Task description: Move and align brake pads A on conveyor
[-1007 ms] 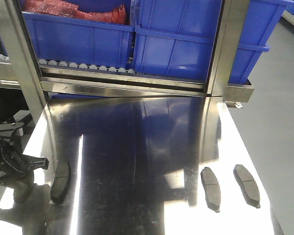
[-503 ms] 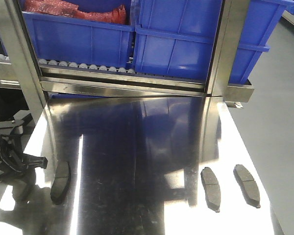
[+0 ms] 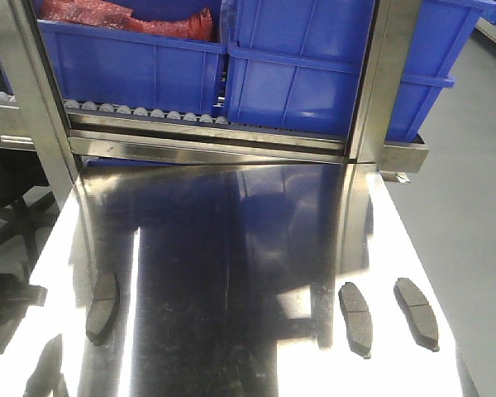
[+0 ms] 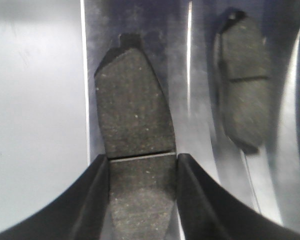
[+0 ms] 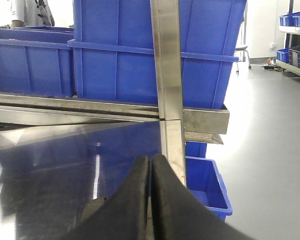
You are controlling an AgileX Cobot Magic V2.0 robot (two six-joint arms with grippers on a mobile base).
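The left pincer (image 4: 142,160) pinched a brake pad (image 4: 135,115) across its long edges; it was better to carry it level to the conveyor. The right pincer (image 5: 150,159) was pressed together

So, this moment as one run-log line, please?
left end effector: gripping one brake pad | right end effector: shut, empty | steel table: three brake pads | conveyor: in view

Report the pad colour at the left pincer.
The pad is speckled dark grey; left wrist view.
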